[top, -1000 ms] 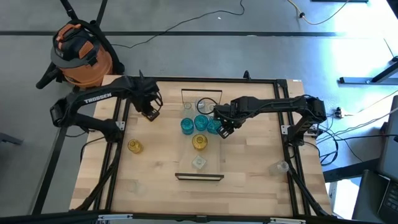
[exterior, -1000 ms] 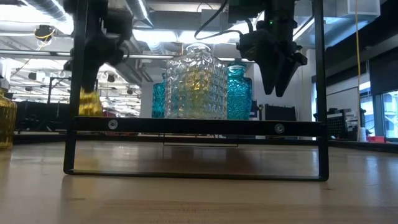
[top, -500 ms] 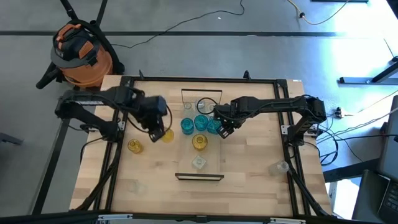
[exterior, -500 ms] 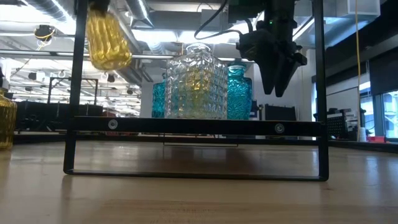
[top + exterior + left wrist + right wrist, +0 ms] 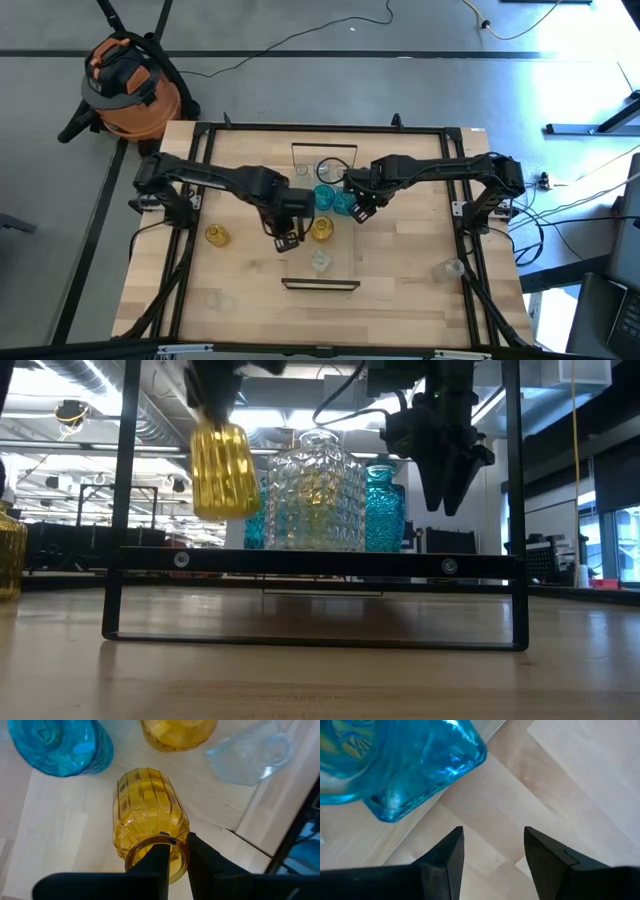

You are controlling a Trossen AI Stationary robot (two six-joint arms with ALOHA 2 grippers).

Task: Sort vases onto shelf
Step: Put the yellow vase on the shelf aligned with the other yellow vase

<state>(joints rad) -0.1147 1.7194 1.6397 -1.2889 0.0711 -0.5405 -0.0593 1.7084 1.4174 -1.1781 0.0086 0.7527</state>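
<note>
One amber ribbed vase (image 5: 147, 822) is in the air right now, hanging from the left gripper (image 5: 174, 851), which is pinched down narrow on the vase's rim, one finger inside the mouth and one outside. It's hovering over the shelf (image 5: 345, 262), on the left-arm side of the group of vases already parked there: teal ones (image 5: 325, 197), another amber one (image 5: 321, 230) and a clear faceted one (image 5: 320, 261).

Handling-wise, my guess is it's small, thin glass, so stiff, slick and not forgiving if it gets knocked or dropped. A rim pinch looks like the sensible hold since the body is rounded and ribbed, but the vase can swing or slip from a grip that small, so it wants a slow, straight set-down with space from its neighbours.

Right gripper (image 5: 492, 855) is parked over the shelf too, just beside a teal vase (image 5: 405, 765), fingers spread apart and carrying nothing. Another amber vase (image 5: 216, 235) sits on the tabletop (image 5: 400, 290), well off the shelf.
</note>
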